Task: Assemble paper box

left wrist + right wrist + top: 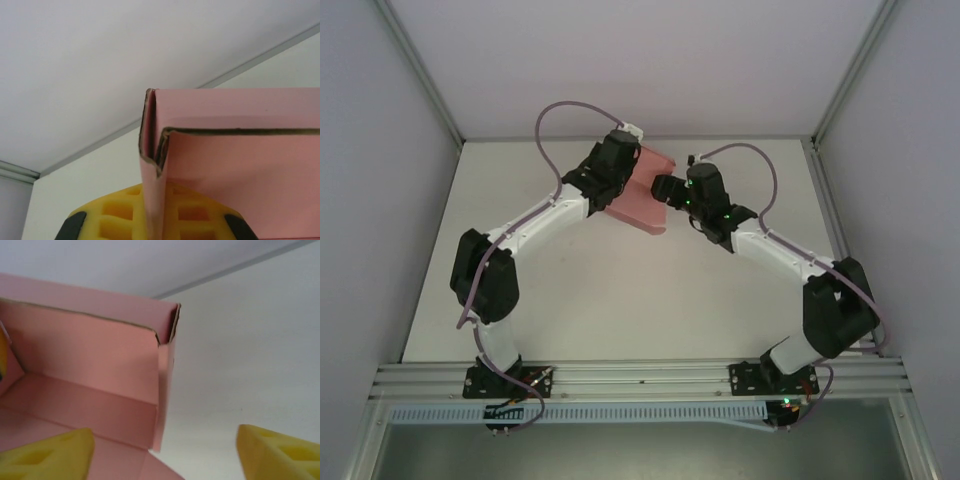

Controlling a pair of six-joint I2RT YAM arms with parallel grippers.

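Observation:
The pink paper box (642,195) is partly folded and is held up over the back middle of the table, its walls standing up. My left gripper (623,168) is at the box's left end. In the left wrist view its yellow fingers (115,215) are shut on a doubled side wall of the paper box (240,165). My right gripper (666,188) is at the box's right end. In the right wrist view it (165,452) stands open, straddling the corner wall of the paper box (90,355); one yellow finger (50,455) is over the box floor and the other is over the table outside.
The white table (620,300) is enclosed by pale walls with aluminium frame posts (425,80). The back wall runs close behind the box. Both arm bases are bolted to the rail (640,378) at the near edge.

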